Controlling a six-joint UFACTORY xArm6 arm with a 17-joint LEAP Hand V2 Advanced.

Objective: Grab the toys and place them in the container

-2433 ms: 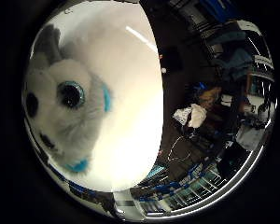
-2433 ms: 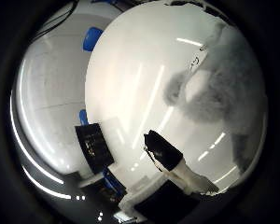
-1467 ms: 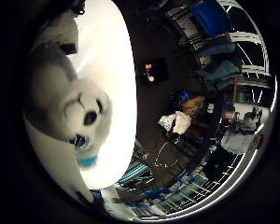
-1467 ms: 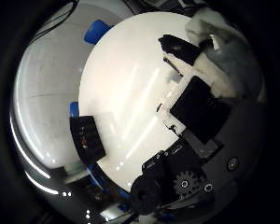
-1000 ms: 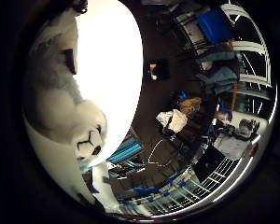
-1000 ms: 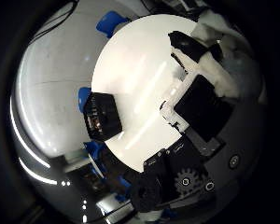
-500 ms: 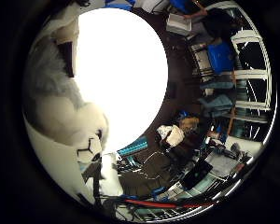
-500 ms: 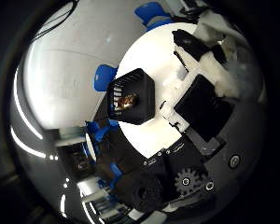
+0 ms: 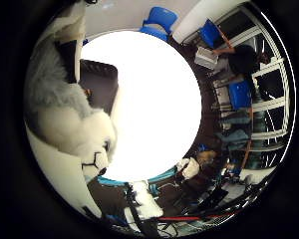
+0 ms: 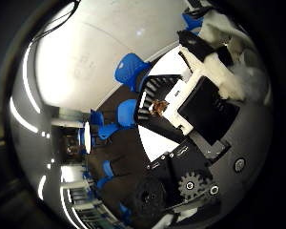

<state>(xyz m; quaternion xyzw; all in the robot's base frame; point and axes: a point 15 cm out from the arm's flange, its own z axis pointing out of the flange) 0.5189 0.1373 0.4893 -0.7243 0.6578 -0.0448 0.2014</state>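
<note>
A grey and white plush toy (image 9: 70,124) fills one side of the little finger side view, pressed close to my palm and lifted off the round white table (image 9: 154,114). My right hand (image 10: 205,105) has its fingers curled round the toy's white fur (image 10: 229,57). The black slatted container (image 10: 155,98) stands on the table near its edge, with a small brown toy (image 10: 158,106) inside. Its dark wall (image 9: 97,89) shows just behind the plush toy.
Blue chairs (image 10: 128,69) stand around the table on the side of the container. Further chairs (image 9: 241,94), shelving and clutter (image 9: 199,167) line the room beyond the table's other edge.
</note>
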